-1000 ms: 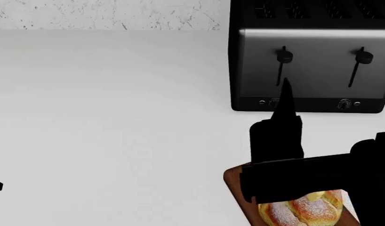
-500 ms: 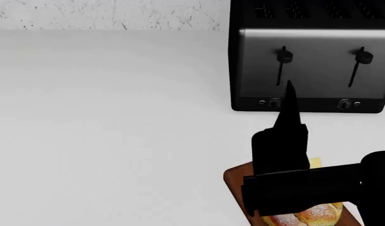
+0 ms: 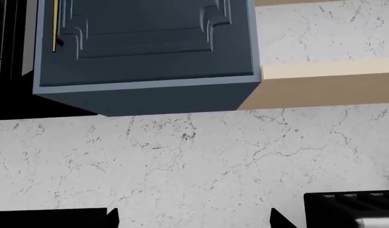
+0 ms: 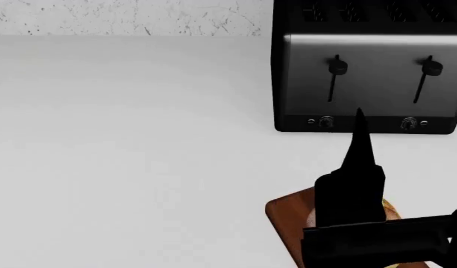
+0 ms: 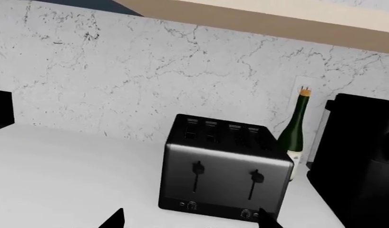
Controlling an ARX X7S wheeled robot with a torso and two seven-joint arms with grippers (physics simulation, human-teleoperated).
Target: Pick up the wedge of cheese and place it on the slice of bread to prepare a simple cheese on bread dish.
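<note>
Right hand (image 4: pixel 360 120) raised over wooden board (image 4: pixel 288 215), pointing at toaster (image 4: pixel 370 72); grip state cannot tell. Bread sliver (image 4: pixel 390 209) beside it. Left hand unseen.

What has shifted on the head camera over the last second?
The right arm moved rightward and toward the camera, now covering the loaf that showed on the wooden board. Whether it holds anything cannot be told. The toaster and counter are unchanged.
</note>
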